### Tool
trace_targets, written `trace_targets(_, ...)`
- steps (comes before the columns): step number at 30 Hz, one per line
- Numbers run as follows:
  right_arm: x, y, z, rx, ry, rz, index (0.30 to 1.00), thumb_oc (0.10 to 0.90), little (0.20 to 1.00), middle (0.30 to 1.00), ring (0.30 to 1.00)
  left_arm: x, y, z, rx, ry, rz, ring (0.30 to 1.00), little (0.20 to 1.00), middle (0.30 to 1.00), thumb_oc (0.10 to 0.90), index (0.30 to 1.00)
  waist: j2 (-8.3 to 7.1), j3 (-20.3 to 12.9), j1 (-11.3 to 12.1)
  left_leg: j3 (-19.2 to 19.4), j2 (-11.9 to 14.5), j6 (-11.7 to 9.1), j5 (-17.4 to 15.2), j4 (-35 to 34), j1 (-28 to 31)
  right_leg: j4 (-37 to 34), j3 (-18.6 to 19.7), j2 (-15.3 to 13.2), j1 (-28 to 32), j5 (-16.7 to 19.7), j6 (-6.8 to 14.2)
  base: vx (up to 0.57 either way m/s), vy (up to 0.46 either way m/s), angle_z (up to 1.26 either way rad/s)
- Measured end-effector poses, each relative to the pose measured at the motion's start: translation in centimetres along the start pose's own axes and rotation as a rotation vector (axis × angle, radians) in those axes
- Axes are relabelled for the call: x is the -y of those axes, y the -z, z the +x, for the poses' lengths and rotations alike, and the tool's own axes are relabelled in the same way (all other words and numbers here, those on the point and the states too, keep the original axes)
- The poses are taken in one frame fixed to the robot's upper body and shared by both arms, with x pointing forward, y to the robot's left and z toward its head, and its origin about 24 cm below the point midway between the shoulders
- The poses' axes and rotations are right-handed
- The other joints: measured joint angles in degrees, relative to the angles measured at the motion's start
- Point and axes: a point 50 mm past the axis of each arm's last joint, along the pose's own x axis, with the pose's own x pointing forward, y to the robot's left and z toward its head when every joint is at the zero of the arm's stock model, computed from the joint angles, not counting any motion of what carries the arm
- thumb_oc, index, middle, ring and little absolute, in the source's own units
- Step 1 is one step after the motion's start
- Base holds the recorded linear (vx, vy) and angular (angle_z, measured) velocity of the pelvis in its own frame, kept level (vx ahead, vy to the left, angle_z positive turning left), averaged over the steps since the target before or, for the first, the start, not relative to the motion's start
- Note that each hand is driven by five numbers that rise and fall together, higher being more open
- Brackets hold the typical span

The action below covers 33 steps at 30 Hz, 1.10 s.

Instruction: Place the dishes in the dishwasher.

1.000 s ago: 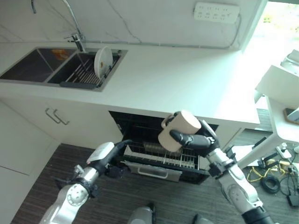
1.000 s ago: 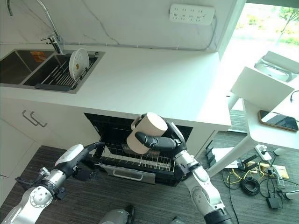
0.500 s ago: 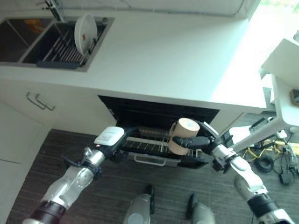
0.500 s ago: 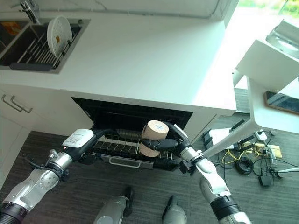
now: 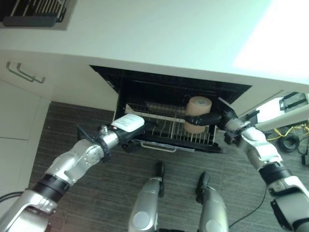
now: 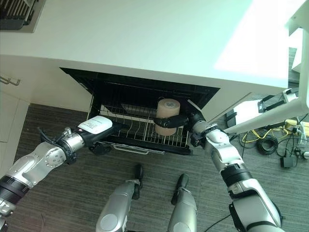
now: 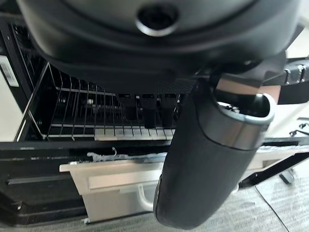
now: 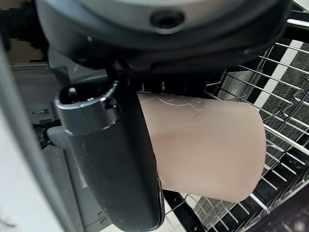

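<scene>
We see our right hand [image 6: 186,119] wrapped around a smooth, round tan cup [image 6: 167,115], over the wire rack [image 6: 140,131] in the dishwasher. Our left hand [image 5: 126,129] reaches toward the rack; its fingers are nearly wide open.

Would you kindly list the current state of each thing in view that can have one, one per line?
Dishwasher: open.
Rack: pulled out, holding no dishes.
Mug: held in the right hand, over the rack's right end.
Right hand: shut on the mug.
Left hand: at the rack's front left; fingers nearly wide open.
Cabinet door: closed.
</scene>
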Motion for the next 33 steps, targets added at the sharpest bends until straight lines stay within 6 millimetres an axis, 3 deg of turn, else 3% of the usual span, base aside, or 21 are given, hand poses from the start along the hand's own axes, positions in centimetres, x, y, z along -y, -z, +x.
trace_targets(5,0.6,-1.6,1.0,0.023,0.033,-0.016,0.300,0.400,0.300,0.300,0.300,-1.6,-0.6,0.5,0.040,0.058,-0.016,0.900,0.900,0.900,0.800,0.900,0.46,0.4,0.2,-0.2,-0.8,0.4,0.3,-0.1,-1.3,0.5,-0.4,-0.9,-1.2,-0.2,0.3,-0.02,0.052,0.07)
trace_targets(8,1.6,-1.2,1.2,-0.023,0.093,-0.005,0.300,0.400,0.300,0.300,0.300,-1.9,-1.9,0.5,0.100,0.133,-0.017,0.900,0.900,0.900,0.800,0.900,0.68,0.5,0.2,-0.2,-1.9,0.9,0.7,-1.0,-1.3,0.7,-0.5,-2.0,-1.5,-0.3,0.9,0.02,0.056,0.08)
trace_targets(13,2.0,-1.1,1.4,-0.036,0.126,0.000,0.300,0.400,0.300,0.300,0.300,-2.9,-2.2,0.5,0.111,0.192,-0.008,0.900,0.900,0.900,0.800,0.900,0.79,0.5,0.8,-0.5,-2.8,1.1,1.2,-1.9,-1.3,0.6,-0.9,-2.9,-1.6,-0.4,1.3,0.01,0.035,0.07)
trace_targets(20,2.1,-2.7,2.0,-0.002,0.141,-0.010,0.300,0.400,0.300,0.300,0.300,-3.9,-3.3,0.4,0.156,0.182,-0.002,0.900,0.900,0.900,0.800,0.900,3.01,0.6,1.7,-1.2,-3.8,1.4,1.5,-2.2,-2.2,0.6,-1.8,-3.9,-2.0,-0.5,1.8,0.00,0.032,0.08)
trace_targets(24,3.1,-2.1,1.7,0.003,0.198,0.025,0.300,0.400,0.300,0.300,0.300,-4.0,-3.4,0.4,0.151,0.175,-0.005,0.900,0.900,0.900,0.800,0.900,3.14,0.6,1.6,-1.3,-4.0,1.5,1.6,-2.0,-3.1,0.9,-1.7,-4.1,-3.1,-0.5,1.9,-0.03,0.040,0.02)
trace_targets(28,2.8,-2.4,1.9,0.053,0.210,0.056,0.300,0.400,0.300,0.300,0.300,-4.3,-3.4,0.4,0.151,0.163,-0.001,0.900,0.900,0.900,0.800,0.900,3.79,0.5,1.4,-1.3,-3.9,1.4,2.0,-2.2,-4.0,1.5,-1.6,-4.2,-4.3,-0.5,1.9,0.00,0.000,0.00)
trace_targets(33,2.6,-2.7,2.1,0.069,0.238,-0.032,0.300,0.400,0.300,0.300,0.300,-4.7,-3.6,0.5,0.158,0.151,0.012,0.900,0.900,0.900,0.800,0.900,4.01,0.5,1.4,-1.1,-3.9,1.4,2.4,-2.3,-4.6,2.1,-1.5,-4.3,-5.4,-0.5,1.9,0.00,0.006,-0.01)
